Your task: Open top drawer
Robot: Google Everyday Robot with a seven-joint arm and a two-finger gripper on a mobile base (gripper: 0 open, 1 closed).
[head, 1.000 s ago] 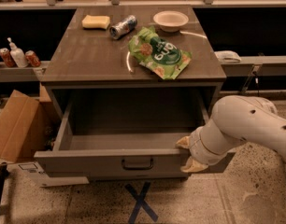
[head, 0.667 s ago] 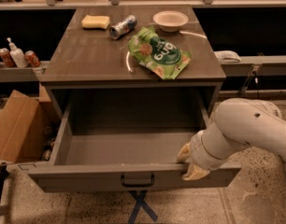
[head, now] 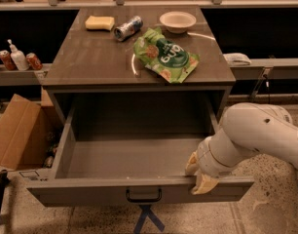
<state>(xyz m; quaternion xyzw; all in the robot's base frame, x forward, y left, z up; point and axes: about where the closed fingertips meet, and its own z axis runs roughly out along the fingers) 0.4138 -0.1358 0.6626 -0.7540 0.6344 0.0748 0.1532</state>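
The top drawer point(head: 139, 191) of the grey-brown cabinet stands pulled far out, its deep box bare inside. Its flat front faces me with a small black pull handle point(head: 143, 196) at the centre. My gripper point(head: 197, 173) is at the right part of the front's upper edge. One tan finger point(head: 204, 183) hangs over the outside of the front and the other point(head: 192, 163) sits inside the drawer, so the front panel lies between them. The white arm reaches in from the right.
On the cabinet top point(head: 90, 57) lie a green snack bag point(head: 166, 57), a can point(head: 128, 27) on its side, a yellow sponge point(head: 100, 22) and a white bowl point(head: 177, 21). A cardboard box point(head: 15, 133) stands at the left. Cans and a bottle point(head: 16, 58) sit on a left shelf.
The drawer has slid further out toward me, and my gripper has moved with its front edge, toward the camera.
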